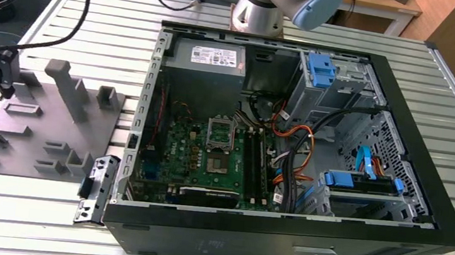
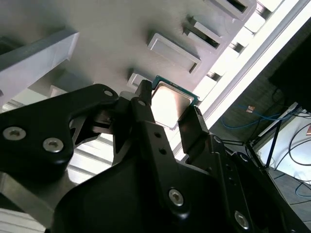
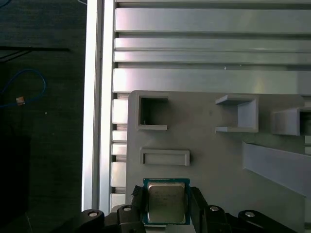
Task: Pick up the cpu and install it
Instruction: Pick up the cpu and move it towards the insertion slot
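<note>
One slatted bench [image 1: 306,21] carries one open computer case [image 1: 283,241] and one grey tray [image 1: 42,121] beside it. At the tray's edge farthest from the case, the single claw [image 3: 166,191] looks clamped on the one cpu [image 2: 170,104]. This is likely the pick-up step, and any lift needs a level, firm hold.

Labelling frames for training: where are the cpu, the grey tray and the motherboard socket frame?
cpu [image 3: 166,203]: first wrist view, centre of its metal top.
grey tray [image 3: 204,141]: first wrist view, bare flat surface.
socket frame [image 1: 222,133]: exterior view, its dark centre.
</note>
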Robot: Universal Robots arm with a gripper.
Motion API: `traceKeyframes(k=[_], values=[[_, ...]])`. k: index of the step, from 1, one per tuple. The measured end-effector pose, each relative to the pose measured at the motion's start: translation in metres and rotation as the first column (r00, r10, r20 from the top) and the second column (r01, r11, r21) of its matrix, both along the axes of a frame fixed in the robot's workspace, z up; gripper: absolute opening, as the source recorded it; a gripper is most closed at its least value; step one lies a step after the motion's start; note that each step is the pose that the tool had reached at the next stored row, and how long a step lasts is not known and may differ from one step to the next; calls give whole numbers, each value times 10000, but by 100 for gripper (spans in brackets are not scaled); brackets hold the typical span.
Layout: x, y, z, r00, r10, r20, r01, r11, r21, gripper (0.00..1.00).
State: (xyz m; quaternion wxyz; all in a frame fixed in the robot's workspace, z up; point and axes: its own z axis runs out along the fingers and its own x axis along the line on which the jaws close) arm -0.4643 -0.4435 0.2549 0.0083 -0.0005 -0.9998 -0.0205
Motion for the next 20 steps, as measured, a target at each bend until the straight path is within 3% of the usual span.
traceKeyframes(k=[20], values=[[1,0,471,10000,0,-1,0,10000,0,47]])
